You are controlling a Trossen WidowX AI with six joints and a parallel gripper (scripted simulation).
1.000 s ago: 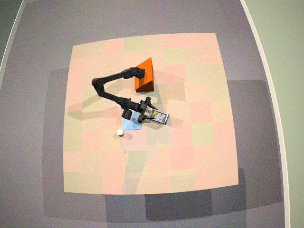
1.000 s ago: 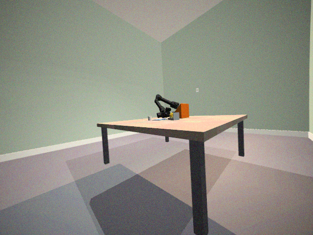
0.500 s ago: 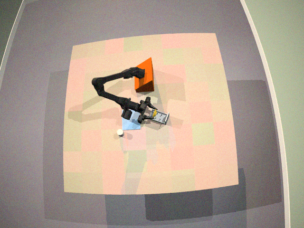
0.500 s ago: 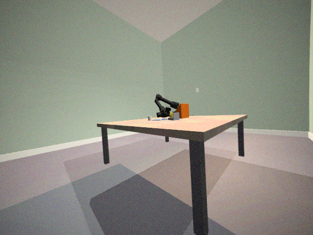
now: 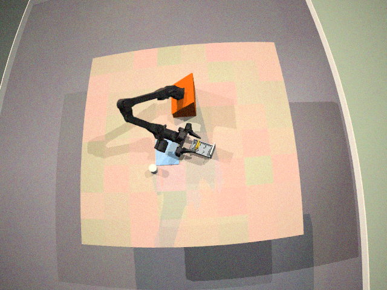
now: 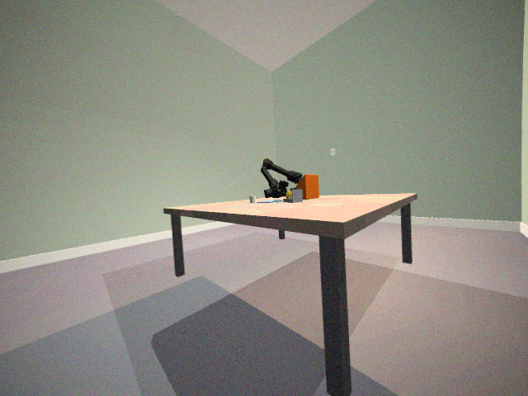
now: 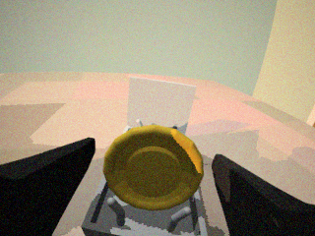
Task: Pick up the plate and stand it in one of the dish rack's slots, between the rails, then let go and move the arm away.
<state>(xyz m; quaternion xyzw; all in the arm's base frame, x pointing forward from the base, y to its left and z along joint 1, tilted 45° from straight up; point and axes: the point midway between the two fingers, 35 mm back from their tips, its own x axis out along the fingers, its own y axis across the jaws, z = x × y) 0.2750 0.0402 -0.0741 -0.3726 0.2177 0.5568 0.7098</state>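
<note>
Yellow round plate [image 7: 153, 167] upright in rack [image 7: 148, 226]

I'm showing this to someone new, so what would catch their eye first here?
Probably the yellow plate, standing on edge in the grey dish rack near the table's middle, with the open claw spread on either side and not touching it. Next, the bright orange block behind the rack, where the arm is mounted.
</note>
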